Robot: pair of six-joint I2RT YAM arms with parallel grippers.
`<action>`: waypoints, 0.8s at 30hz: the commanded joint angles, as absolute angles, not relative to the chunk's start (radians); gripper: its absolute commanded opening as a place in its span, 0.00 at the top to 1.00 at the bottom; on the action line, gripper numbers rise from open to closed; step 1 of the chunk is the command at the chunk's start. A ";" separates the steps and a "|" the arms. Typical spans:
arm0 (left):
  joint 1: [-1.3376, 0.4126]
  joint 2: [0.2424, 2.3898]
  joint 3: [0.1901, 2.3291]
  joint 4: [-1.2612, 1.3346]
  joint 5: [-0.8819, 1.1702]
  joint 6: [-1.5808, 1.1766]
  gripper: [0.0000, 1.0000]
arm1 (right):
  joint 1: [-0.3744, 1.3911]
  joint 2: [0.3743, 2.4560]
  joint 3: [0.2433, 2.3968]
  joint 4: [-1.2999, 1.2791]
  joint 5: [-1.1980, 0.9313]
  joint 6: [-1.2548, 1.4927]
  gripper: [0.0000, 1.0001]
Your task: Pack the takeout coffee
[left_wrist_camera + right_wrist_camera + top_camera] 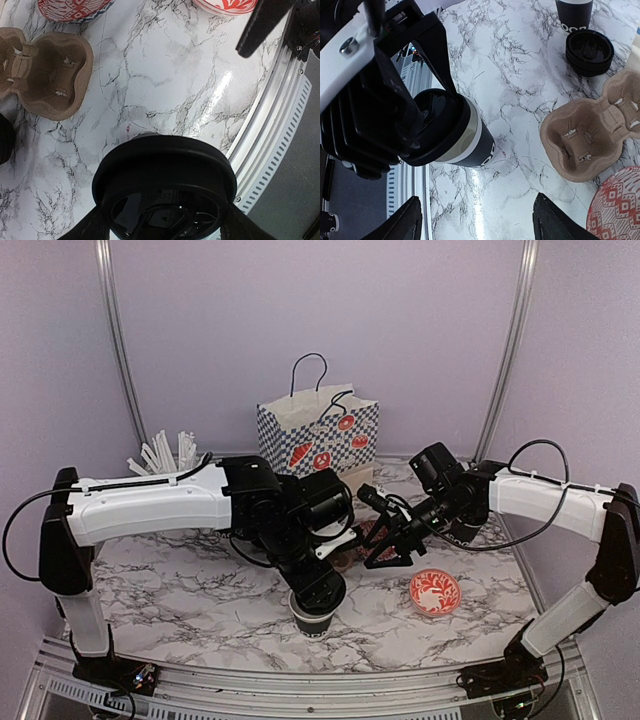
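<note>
Lidding step, likely: left claw clamps lid atop cup. Right claw spread, empty. Next: press lid flush, then cup into carrier.

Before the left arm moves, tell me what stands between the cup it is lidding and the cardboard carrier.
Nothing visible on the table does: only bare marble lies between the cup, its lid still held in the left gripper, and the cardboard carrier. The open right gripper hovers to the right of that stretch.
</note>
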State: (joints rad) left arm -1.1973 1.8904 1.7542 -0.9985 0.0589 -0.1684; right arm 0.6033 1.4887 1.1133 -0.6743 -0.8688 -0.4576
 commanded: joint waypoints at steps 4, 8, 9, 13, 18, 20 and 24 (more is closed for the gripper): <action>-1.203 1.885 1.743 -1.078 0.010 -0.154 0.30 | 0.608 1.479 1.114 -0.690 -0.867 -0.471 0.26; -1.203 1.901 1.748 -1.083 0.010 -0.150 0.30 | 0.609 1.476 1.109 -0.689 -0.864 -0.472 0.26; -1.203 1.904 1.751 -1.083 0.010 -0.149 0.30 | 0.609 1.475 1.108 -0.689 -0.864 -0.472 0.26; -1.203 1.914 1.760 -1.083 0.011 -0.141 0.30 | 0.609 1.473 1.108 -0.689 -0.862 -0.472 0.27; -1.204 1.935 1.768 -1.083 0.039 -0.135 0.30 | 0.608 1.475 1.106 -0.689 -0.861 -0.475 0.26; -1.204 1.944 1.770 -1.081 0.046 -0.134 0.30 | 0.609 1.476 1.107 -0.688 -0.863 -0.475 0.27; -1.206 1.957 1.777 -1.081 0.050 -0.131 0.30 | 0.609 1.477 1.106 -0.690 -0.863 -0.477 0.27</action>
